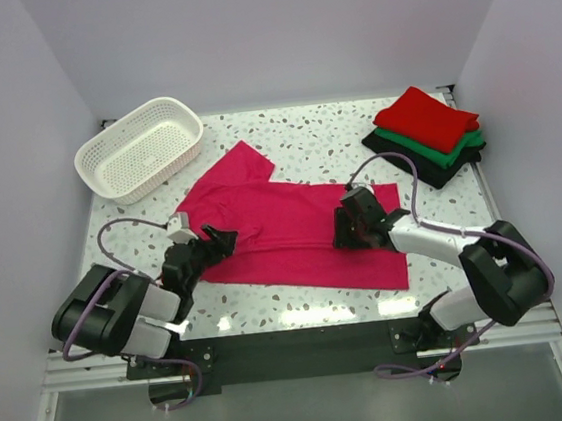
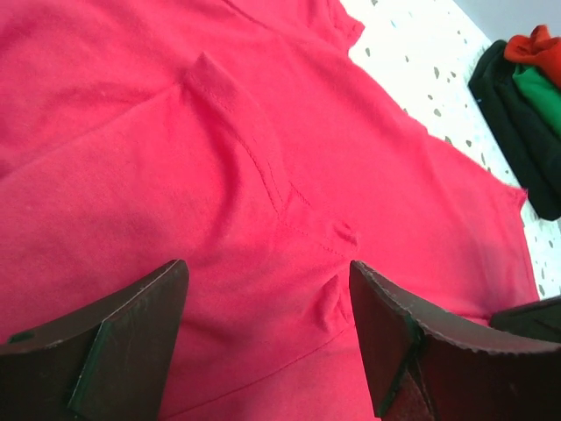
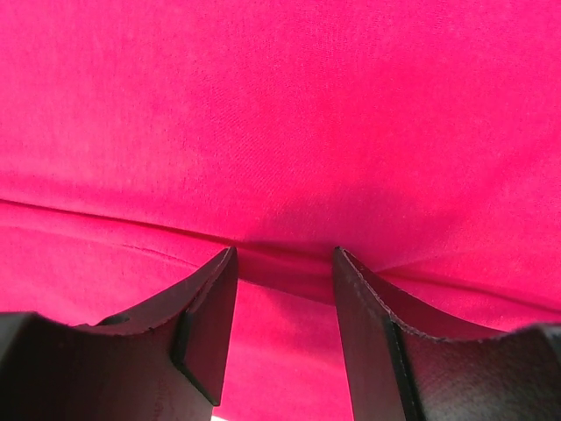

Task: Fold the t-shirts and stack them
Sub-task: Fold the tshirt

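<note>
A magenta-pink t-shirt point(image 1: 283, 232) lies spread across the middle of the table, one sleeve pointing toward the back. My left gripper point(image 1: 214, 246) hovers open over its left part; in the left wrist view the gripper point(image 2: 267, 267) straddles a small pucker near a stitched seam point(image 2: 263, 167). My right gripper point(image 1: 347, 232) rests on the shirt's right half. Its jaws point(image 3: 284, 254) stand apart, tips at a fold edge point(image 3: 114, 224) running across the cloth. Folded red point(image 1: 426, 118), green point(image 1: 438, 150) and black point(image 1: 427, 168) t-shirts are stacked at the back right.
A white lattice basket point(image 1: 141, 150) stands at the back left, close to the shirt's sleeve. White walls close in the table on three sides. The arms' bases sit on a dark rail point(image 1: 295, 348) at the near edge.
</note>
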